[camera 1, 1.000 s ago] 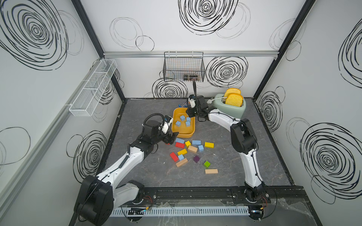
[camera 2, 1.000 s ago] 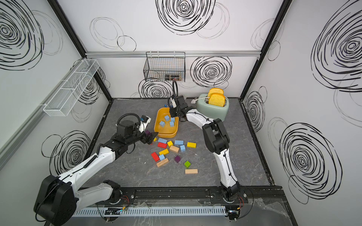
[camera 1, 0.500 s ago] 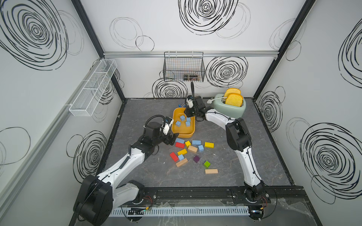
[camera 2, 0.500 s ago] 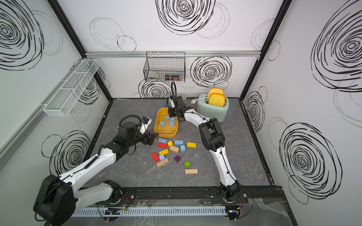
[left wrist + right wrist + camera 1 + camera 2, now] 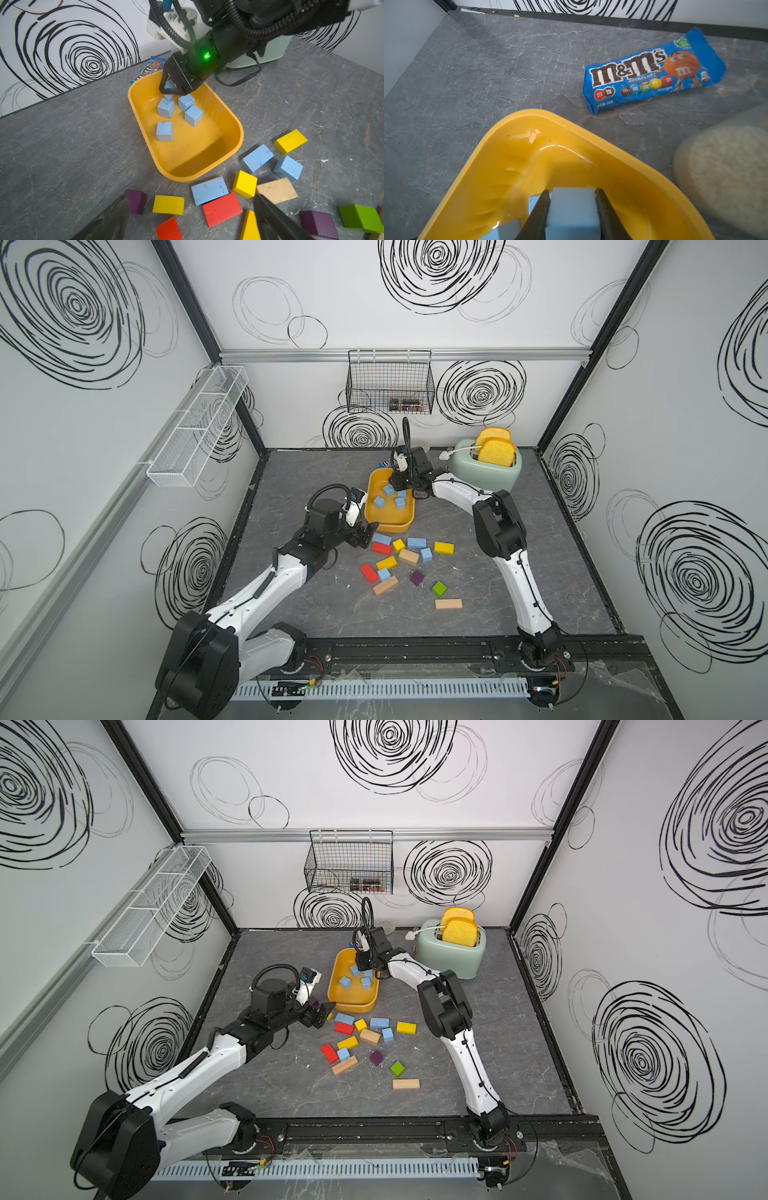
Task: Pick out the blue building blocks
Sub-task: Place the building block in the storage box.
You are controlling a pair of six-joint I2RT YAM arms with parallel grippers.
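Tray (image 5: 239,133) mid-frame holds loose blue cubes (image 5: 165,131); right gripper (image 5: 572,207) pinches another cube (image 5: 572,199) over it; left gripper (image 5: 190,198) gapes empty; blue brick (image 5: 208,190) lies flat, crosswise.

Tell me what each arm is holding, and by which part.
The right end effector pinches one blue block by two opposite side faces, over the yellow tray. The left end effector is open, holding nothing.

The blue building blocks (image 5: 165,131) look matt-painted, the yellow tray (image 5: 197,151) glossy smooth plastic, the worktop (image 5: 62,145) veined grey stone, the candy packet (image 5: 652,70) shiny film.
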